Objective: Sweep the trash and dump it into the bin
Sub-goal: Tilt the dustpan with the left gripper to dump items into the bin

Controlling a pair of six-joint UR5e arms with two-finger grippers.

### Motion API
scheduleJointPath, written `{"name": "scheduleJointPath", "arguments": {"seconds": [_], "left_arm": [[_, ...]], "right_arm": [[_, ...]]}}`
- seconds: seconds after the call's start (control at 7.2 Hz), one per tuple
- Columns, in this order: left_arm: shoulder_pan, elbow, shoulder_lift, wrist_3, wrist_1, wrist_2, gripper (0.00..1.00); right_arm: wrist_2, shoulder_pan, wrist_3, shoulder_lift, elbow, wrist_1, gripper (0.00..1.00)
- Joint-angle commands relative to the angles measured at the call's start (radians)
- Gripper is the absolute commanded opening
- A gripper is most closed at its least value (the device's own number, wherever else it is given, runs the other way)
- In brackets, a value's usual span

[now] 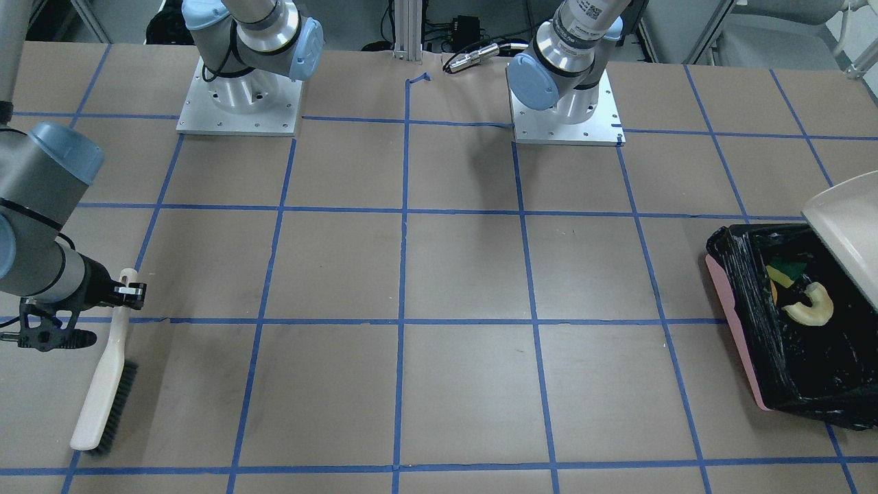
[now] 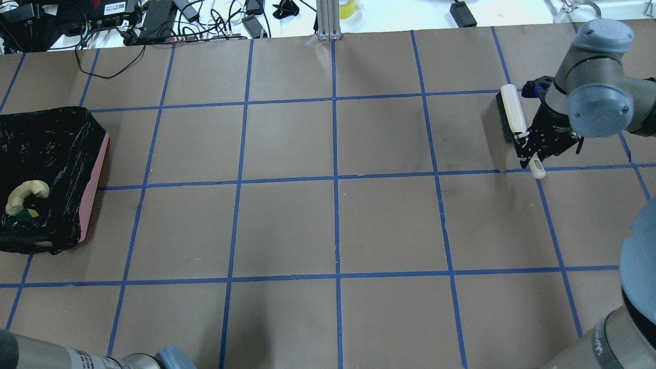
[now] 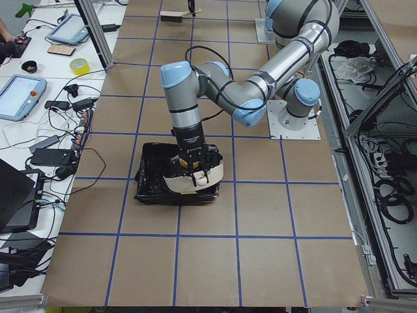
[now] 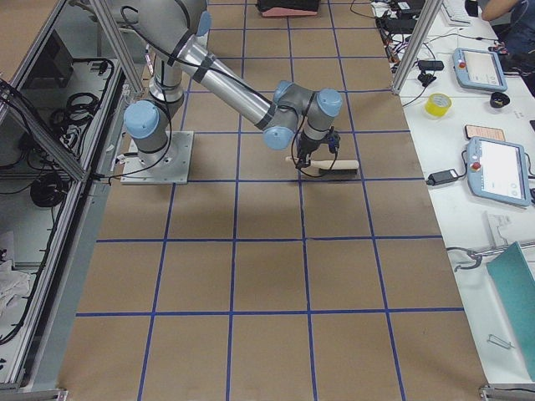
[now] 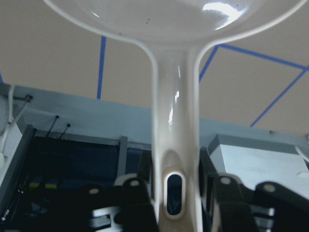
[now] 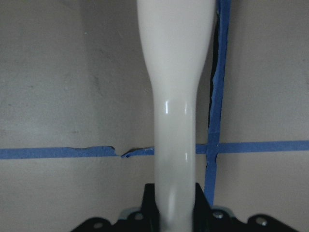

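Closest up is the smooth cream dustpan (image 5: 176, 111), and the left gripper (image 5: 176, 186) squeezes its thin handle tight. That pan hangs tipped over the bin (image 1: 737, 322), which sits near the table end on the robot's left side. Three bits of trash lie inside on the black bag (image 1: 823, 370): the curved tan piece (image 1: 813, 305), the yellow and green sponge (image 1: 782, 274) and the brown lump, just beside each other. I cannot see all of the brown lump. These bits look light and small, and the sponge looks squishy, so they would likely slide and tumble easily. A pan suits them better than pinching. The pan looks hard and slippery, so its handle is the good place to hold. The bag looks thin and crinkly and could snag on the pan's edge. Far across, the right gripper (image 1: 129, 291) is closed around the handle of the brush (image 1: 103, 391), which lies low on the table (image 1: 466, 274). Between them is lots of open brown table to move over.
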Motion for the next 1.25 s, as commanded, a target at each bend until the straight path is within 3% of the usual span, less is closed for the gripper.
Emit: {"name": "scheduleJointPath", "arguments": {"seconds": [0.0, 0.14, 0.42, 0.56, 0.69, 0.83, 0.97, 1.11], "left_arm": [[-0.020, 0.017, 0.035, 0.008, -0.136, -0.271, 0.00], [-0.073, 0.013, 0.036, 0.008, -0.156, -0.398, 0.00], [-0.231, 0.016, 0.011, -0.034, -0.142, -0.435, 0.00], [-0.253, 0.014, -0.014, -0.040, -0.135, -0.565, 0.00], [-0.285, 0.010, -0.041, -0.093, -0.151, -0.611, 0.00], [-0.349, 0.008, -0.072, -0.129, -0.158, -0.613, 0.00], [-0.392, 0.007, -0.101, -0.231, -0.150, -0.616, 0.00], [-0.444, 0.004, -0.127, -0.321, -0.135, -0.611, 0.00]], "right_arm": [[0.001, 0.000, 0.000, 0.002, 0.000, 0.000, 0.00], [0.000, 0.000, 0.000, 0.002, 0.002, 0.002, 0.00], [0.000, 0.000, 0.000, 0.007, 0.003, 0.000, 0.00], [0.000, 0.000, 0.000, 0.007, 0.002, 0.000, 0.00], [0.000, 0.000, 0.001, 0.007, 0.002, 0.000, 0.10], [-0.003, 0.000, -0.002, 0.005, 0.000, 0.000, 0.41], [-0.005, 0.000, -0.003, 0.004, -0.005, -0.001, 0.64], [-0.003, 0.000, 0.003, 0.002, -0.005, -0.002, 0.75]]}}
